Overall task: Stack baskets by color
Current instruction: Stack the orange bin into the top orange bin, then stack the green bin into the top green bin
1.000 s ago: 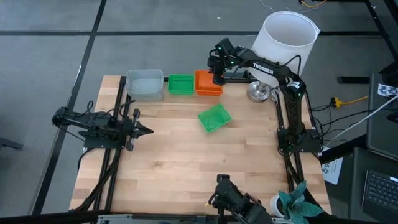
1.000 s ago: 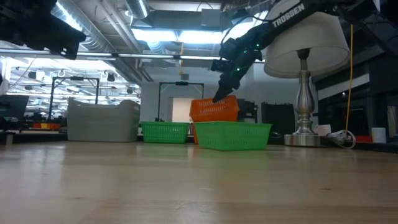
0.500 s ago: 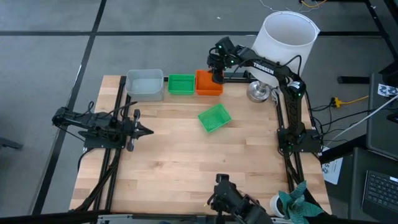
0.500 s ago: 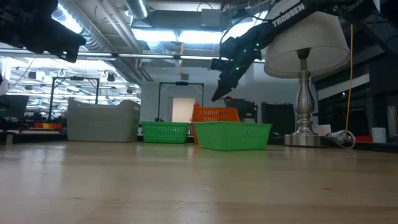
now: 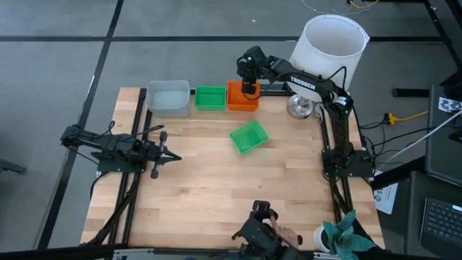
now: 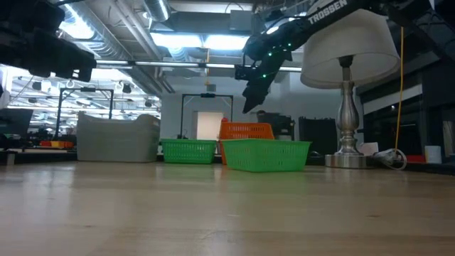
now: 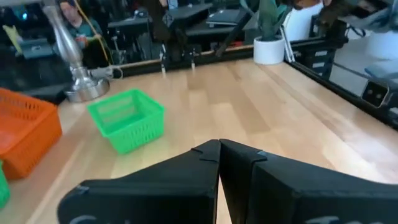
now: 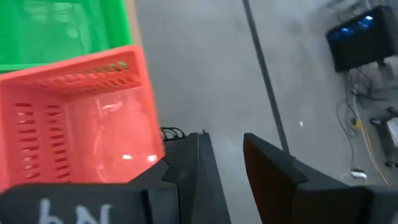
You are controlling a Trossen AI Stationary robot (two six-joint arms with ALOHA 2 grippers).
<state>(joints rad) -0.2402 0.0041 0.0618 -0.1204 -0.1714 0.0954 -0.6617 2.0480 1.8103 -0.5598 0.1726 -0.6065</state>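
Along the table's far edge a pale grey-blue basket, a green basket and an orange basket rest on their bottoms in a row. A second green basket sits askew nearer the middle. My right gripper hangs open above the orange basket's far rim, clear of it, with the orange basket in front of its fingers. My left gripper is shut and holds nothing at the table's left, pointing level toward the loose green basket.
A lamp with a big white shade and a metal base stands at the far right corner, close to my right arm. Bare wood lies between the loose green basket and the near edge.
My right gripper has let go of the orange basket, which was tilted and lifted and now sits level on the table beside the green one. The gripper has then risen and turned a little toward the table's left. My left gripper has sunk slightly.
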